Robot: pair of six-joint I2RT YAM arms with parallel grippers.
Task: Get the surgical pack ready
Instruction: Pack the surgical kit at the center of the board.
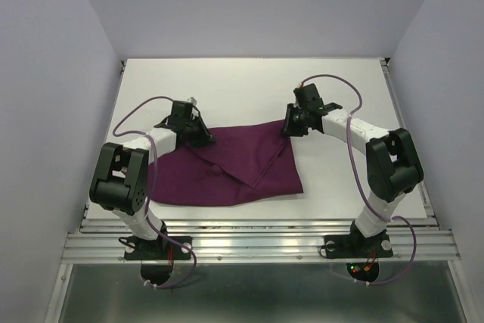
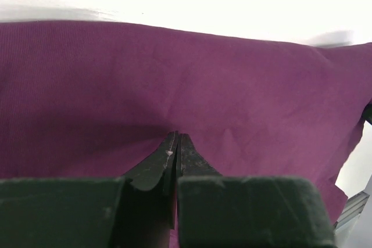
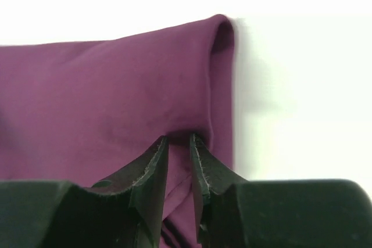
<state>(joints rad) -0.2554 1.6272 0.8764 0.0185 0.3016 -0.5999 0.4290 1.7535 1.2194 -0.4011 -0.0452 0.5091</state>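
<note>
Purple woven cloth, matte and finely ribbed, lies on the white bench. It is spread between the two arms, with a flap folded back over its middle into a pointed overlap. It looks light, limp and not slippery. I expect it to sag and crease rather than keep any shape, so it is best taken by its far corners, both at once, with a shallow pinch. In from the cloth's far left corner the left tool has its tips together over the fabric, holding nothing. At the cloth's far right corner the hem rolls up into a soft tube. The right tool stands narrow there with fabric in the gap; whether it bites, I cannot tell.
</note>
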